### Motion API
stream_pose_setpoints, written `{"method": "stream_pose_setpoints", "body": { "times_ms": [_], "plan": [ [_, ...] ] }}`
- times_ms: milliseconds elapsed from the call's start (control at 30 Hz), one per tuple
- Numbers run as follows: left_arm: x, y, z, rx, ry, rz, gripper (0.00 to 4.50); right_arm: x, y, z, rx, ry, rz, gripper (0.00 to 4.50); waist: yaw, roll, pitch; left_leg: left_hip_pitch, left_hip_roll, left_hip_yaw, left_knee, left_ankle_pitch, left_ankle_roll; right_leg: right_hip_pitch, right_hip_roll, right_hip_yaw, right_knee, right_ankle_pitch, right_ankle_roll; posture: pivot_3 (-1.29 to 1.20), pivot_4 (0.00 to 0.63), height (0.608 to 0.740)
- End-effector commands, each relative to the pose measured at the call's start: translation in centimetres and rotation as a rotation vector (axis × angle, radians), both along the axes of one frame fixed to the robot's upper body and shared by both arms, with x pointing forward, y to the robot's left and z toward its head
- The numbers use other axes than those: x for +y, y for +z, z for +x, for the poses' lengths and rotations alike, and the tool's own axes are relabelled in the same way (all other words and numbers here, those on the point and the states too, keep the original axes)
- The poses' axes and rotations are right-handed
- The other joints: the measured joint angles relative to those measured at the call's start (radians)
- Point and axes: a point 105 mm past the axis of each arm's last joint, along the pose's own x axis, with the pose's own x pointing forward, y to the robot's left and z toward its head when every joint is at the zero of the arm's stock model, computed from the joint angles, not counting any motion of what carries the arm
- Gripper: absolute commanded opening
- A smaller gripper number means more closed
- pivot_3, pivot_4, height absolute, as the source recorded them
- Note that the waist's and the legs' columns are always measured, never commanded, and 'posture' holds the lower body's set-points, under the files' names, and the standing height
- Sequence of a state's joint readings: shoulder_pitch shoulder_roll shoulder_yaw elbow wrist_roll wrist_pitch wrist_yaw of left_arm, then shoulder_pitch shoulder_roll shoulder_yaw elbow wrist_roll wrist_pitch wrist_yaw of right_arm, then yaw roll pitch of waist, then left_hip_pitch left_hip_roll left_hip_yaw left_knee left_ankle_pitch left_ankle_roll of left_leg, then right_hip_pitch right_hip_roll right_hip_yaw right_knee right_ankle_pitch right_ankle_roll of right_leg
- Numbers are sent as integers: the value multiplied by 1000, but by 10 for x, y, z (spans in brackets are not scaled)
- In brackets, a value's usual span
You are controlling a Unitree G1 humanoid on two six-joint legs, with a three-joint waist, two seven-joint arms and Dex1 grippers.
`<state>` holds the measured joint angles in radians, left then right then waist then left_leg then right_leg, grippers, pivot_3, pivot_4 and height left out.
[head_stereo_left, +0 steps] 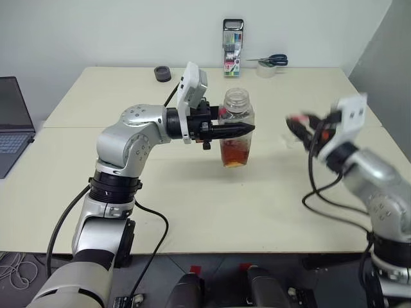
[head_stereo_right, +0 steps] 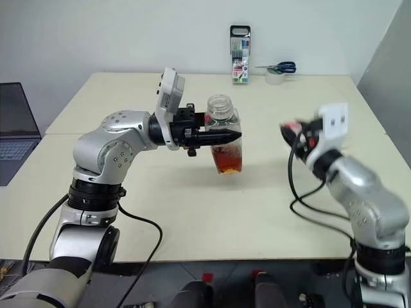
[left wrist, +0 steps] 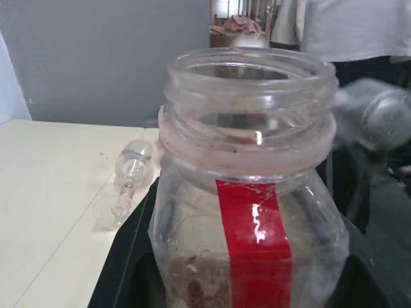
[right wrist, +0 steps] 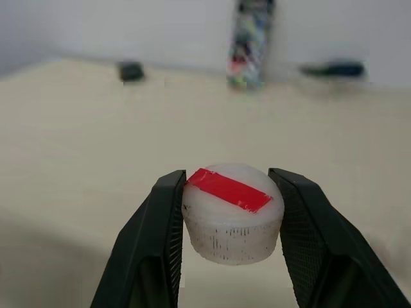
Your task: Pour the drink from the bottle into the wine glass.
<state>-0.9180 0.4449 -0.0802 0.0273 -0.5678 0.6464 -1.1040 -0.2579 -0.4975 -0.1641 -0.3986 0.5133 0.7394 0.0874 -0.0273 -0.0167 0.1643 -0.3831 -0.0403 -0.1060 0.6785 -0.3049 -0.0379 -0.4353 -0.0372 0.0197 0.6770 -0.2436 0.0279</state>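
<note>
My left gripper (head_stereo_left: 247, 129) is shut on the bottle (head_stereo_left: 236, 128) and holds it a little above the table, roughly upright. The bottle's mouth (left wrist: 250, 70) is uncapped, and a red label strip (left wrist: 253, 237) runs down its side. The reddish-brown drink (head_stereo_left: 234, 153) fills its lower part. My right gripper (right wrist: 228, 174) is shut on the white cap with a red stripe (right wrist: 232, 221); it hangs blurred above the table at the right (head_stereo_left: 294, 122). The wine glass (left wrist: 128, 183) is out on the table beyond the bottle; I cannot tell whether it is upright.
A laptop (head_stereo_left: 13, 122) lies at the table's left edge. At the back stand a pen case (head_stereo_left: 232, 56), scissors on a tape roll (head_stereo_left: 270, 63) and a small black round thing (head_stereo_left: 163, 73). A person in a white top (left wrist: 347, 25) is beyond the table.
</note>
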Motion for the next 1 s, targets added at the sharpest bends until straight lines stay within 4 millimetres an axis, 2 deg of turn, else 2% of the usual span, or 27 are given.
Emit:
{"method": "stream_pose_setpoints", "body": {
  "times_ms": [33, 100, 233, 500, 633, 700, 800, 867, 933, 1000],
  "plan": [
    [-4, 15, -7, -62, -35, -16, 1825, -15, -26, 3, -4, -132, -15, 1787, -8, 0, 0, 1, 0, 0, 0, 0, 0, 0, 0, 1, 1, 0, 0, 0, 150, 740],
    [-5, 16, -7, -64, -40, -14, 1825, -16, -44, 5, 22, -161, 16, 1787, -16, 1, 0, 3, 1, 3, 0, 0, 0, -1, 2, 4, 3, 0, 0, 0, 150, 740],
    [-6, 17, -7, -65, -43, -9, 1825, -15, -64, 10, 69, -171, 38, 1787, -21, 1, 0, 4, 1, 4, -1, 0, 0, 0, 4, 5, 3, 0, 0, 0, 150, 740],
    [-6, 16, -7, -65, -44, -1, 1825, -17, -72, 16, 87, -167, 17, 4351, -20, 1, 0, 4, 1, 3, 0, 0, 0, 0, 3, 5, 3, 0, 0, 0, 150, 740],
    [-5, 16, -7, -66, -41, 1, 1825, -16, -69, 12, 71, -144, -33, 4433, -20, 1, 0, 4, 1, 3, 0, 0, 0, 0, 3, 5, 3, 0, 0, 0, 150, 740],
    [-4, 15, -7, -66, -38, 0, 1825, -13, -58, 10, 39, -103, -57, 4433, -20, 1, 0, 4, 1, 3, 0, 0, 0, 0, 3, 5, 3, 0, 0, 0, 150, 740],
    [-3, 14, -7, -64, -28, -2, 1825, -9, -31, 7, -43, -23, -148, 4433, -20, 1, 0, 4, 1, 3, 0, 0, 0, 0, 3, 6, 3, 0, 0, 0, 150, 740],
    [0, 14, -5, -64, -4, -7, 1825, -2, 1, 5, -140, 54, -178, 4433, -21, 1, 0, 4, 1, 3, 0, 0, 0, 0, 3, 5, 3, 0, 0, 0, 150, 740],
    [4, 15, 1, -63, 37, -20, 1825, 21, 39, -3, -253, 230, -202, 4433, -22, 1, 1, 4, 1, 3, 0, 0, 0, 0, 4, 5, 3, 0, 0, 0, 150, 740],
    [8, 17, 9, -70, 97, -33, 1825, 42, 67, -14, -293, 379, -141, 4433, -25, 1, 1, 4, 1, 3, 0, 0, 1, 0, 4, 6, 3, 0, 0, 0, 150, 740]
  ]
}}
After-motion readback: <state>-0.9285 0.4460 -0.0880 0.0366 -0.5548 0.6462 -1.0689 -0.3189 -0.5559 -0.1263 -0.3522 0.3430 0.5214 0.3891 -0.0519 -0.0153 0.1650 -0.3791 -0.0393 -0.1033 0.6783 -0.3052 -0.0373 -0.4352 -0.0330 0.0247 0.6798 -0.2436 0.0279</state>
